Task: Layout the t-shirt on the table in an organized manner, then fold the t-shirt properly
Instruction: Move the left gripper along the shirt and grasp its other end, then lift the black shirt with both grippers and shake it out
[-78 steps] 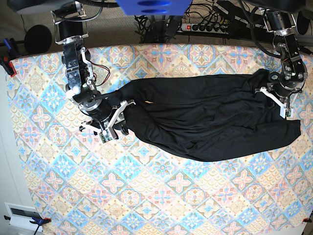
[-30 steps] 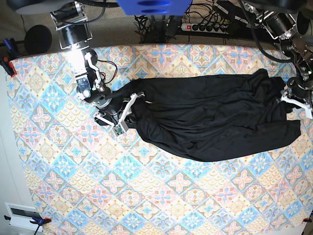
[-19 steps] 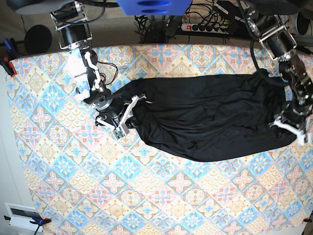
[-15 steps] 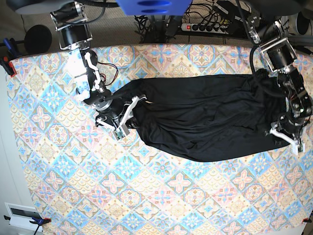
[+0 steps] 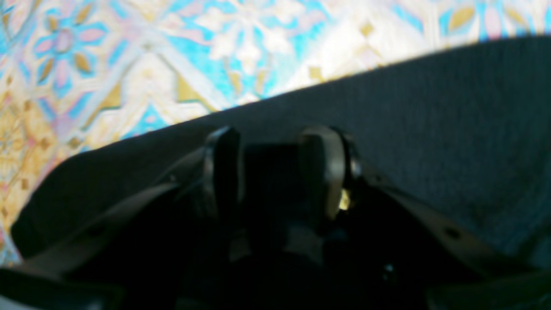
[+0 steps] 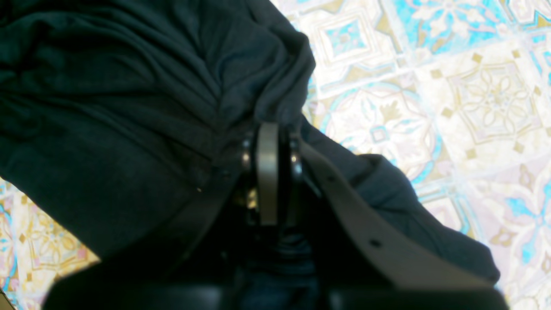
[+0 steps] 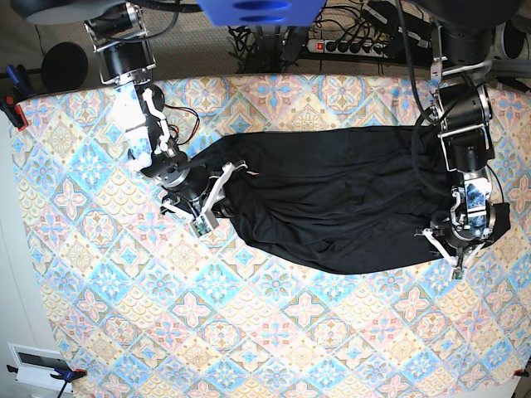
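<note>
Right fingers (image 6: 267, 142): pressed together, pinching a bunched fold of the t-shirt (image 7: 332, 199).
Left fingers (image 5: 275, 163): spread, nothing between them, black fabric edge directly beneath.
Change: left arm had swung down to the lower hem.
T-shirt: on the worktop (image 7: 274, 332), held by the right fingers only, rumpled; layout unfinished, a new corner grasp likely next.

1. You see the t-shirt (image 7: 332, 207): matt black knit cloth, soft, creased; fine ribbed weave shows in the left wrist view.
2. Your table (image 7: 274, 340) wears a smooth printed cloth, pastel tiles, faint sheen.
3. The right gripper (image 6: 267, 142) fingers (image 6: 267, 172) look like smooth grey plastic, dark matt arms below.
</note>
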`<state>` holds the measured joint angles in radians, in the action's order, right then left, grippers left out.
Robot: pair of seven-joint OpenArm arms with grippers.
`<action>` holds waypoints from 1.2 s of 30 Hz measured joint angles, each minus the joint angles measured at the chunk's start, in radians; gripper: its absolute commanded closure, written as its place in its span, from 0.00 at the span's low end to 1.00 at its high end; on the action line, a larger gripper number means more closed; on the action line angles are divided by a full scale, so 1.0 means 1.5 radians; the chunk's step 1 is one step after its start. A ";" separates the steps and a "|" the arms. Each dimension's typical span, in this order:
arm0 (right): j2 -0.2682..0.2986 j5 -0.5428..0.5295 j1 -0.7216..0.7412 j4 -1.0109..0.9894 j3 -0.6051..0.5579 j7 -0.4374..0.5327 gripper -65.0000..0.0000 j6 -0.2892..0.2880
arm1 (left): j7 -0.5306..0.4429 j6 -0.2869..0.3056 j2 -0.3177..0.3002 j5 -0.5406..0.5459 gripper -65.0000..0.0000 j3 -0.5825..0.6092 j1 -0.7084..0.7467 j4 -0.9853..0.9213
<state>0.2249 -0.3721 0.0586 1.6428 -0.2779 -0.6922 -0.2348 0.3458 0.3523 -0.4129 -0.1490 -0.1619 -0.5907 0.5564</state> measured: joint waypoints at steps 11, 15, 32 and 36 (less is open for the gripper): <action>0.001 0.001 0.019 -0.003 0.012 -0.008 1.00 0.000 | -0.048 -0.011 0.009 0.020 0.89 0.163 -0.008 -0.045; 0.000 -0.002 0.051 -0.003 0.012 -0.001 1.00 -0.001 | -0.045 -0.018 0.010 0.012 1.00 0.159 0.010 -0.012; 0.002 -0.002 0.222 -0.173 0.008 0.003 1.00 -0.001 | 0.261 0.102 -0.039 0.317 1.00 0.169 0.089 0.232; 0.002 -0.029 0.254 -0.190 0.008 0.012 1.00 -0.001 | 0.257 0.100 -0.063 0.337 1.00 0.165 0.101 0.236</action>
<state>0.2272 -0.4156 0.4389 1.3579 -0.2657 -0.6746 -0.2359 0.7311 0.5018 -0.5076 0.3565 0.0853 -0.4389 0.9108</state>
